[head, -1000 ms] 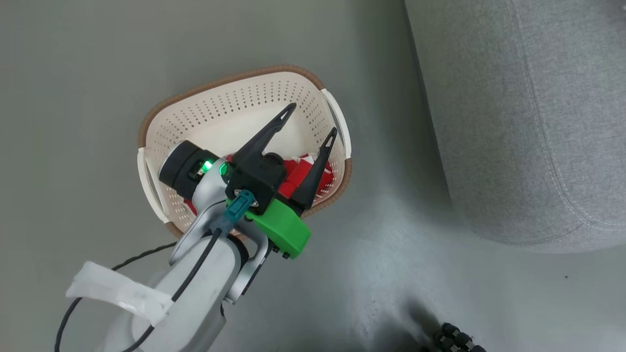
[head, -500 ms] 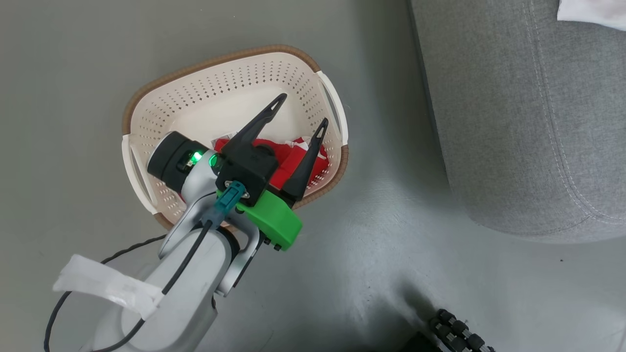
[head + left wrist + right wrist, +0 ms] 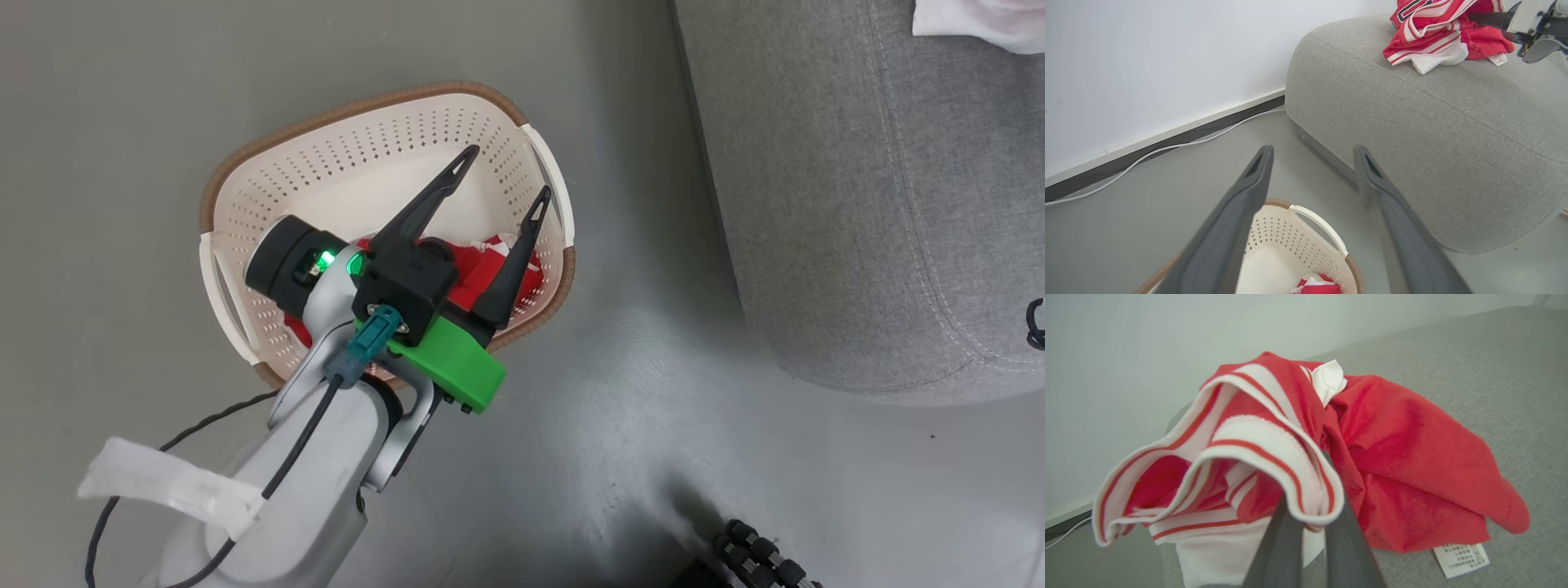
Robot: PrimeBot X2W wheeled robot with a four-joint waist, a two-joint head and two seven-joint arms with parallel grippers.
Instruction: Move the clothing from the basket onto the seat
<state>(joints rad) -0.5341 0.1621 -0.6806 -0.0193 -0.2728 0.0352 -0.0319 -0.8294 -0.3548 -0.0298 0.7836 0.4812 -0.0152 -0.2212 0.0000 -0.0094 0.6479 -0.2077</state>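
The left gripper (image 3: pixel 1312 152) hangs with fingers spread wide above the basket (image 3: pixel 1306 249), where a little red clothing (image 3: pixel 1318 286) lies. A striped garment (image 3: pixel 1429 36) lies heaped on the grey seat (image 3: pixel 1433 134), the right gripper (image 3: pixel 1482 18) touching it.

Pale forearm (image 3: pixel 314 482) bears green bracket (image 3: pixel 447 369), teal plug (image 3: pixel 371 343), dark tapered fingers (image 3: pixel 426 202).

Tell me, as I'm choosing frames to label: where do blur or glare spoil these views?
Head view: sharp, with a pale sheen on the floor beside the basket. Left wrist view: left fingers soft-edged near the lens, sofa crisp. Right wrist view: clothing and right fingers slightly blurred.
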